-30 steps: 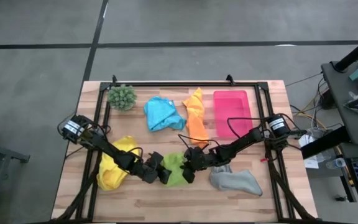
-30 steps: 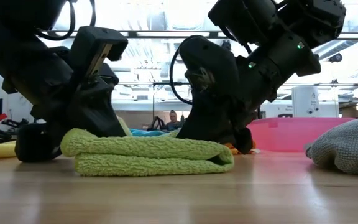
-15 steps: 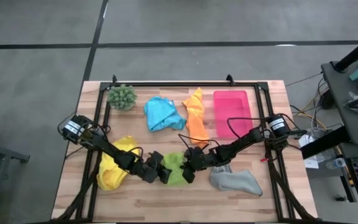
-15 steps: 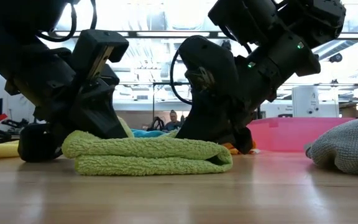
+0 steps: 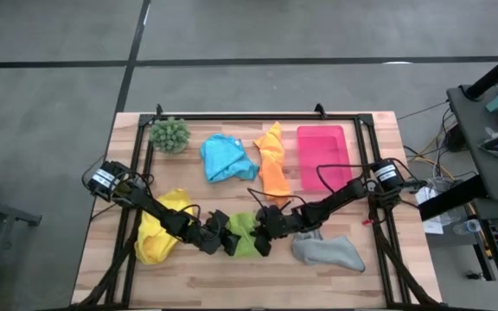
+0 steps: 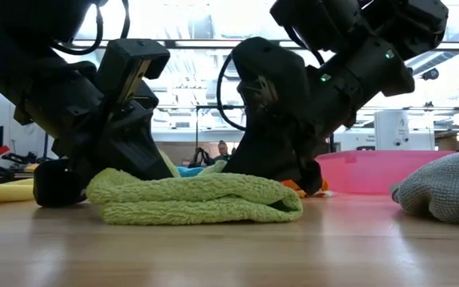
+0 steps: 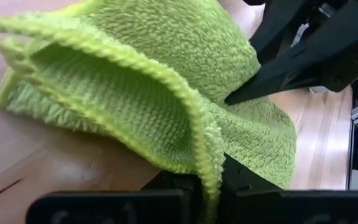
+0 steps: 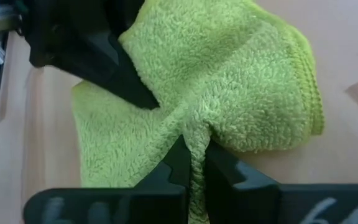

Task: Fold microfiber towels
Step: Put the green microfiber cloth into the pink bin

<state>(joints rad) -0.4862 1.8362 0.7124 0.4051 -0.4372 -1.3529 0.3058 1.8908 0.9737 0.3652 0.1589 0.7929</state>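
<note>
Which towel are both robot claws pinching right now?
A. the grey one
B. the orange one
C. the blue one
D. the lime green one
D: the left claw and the right claw are each shut on a fold of the lime green towel, while the blue towel, orange towel and grey towel lie untouched on the table.

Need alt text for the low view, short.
Both grippers, left and right, pinch a folded lime green towel on the wooden table. A grey towel and pink tray sit to the picture's right.
</note>
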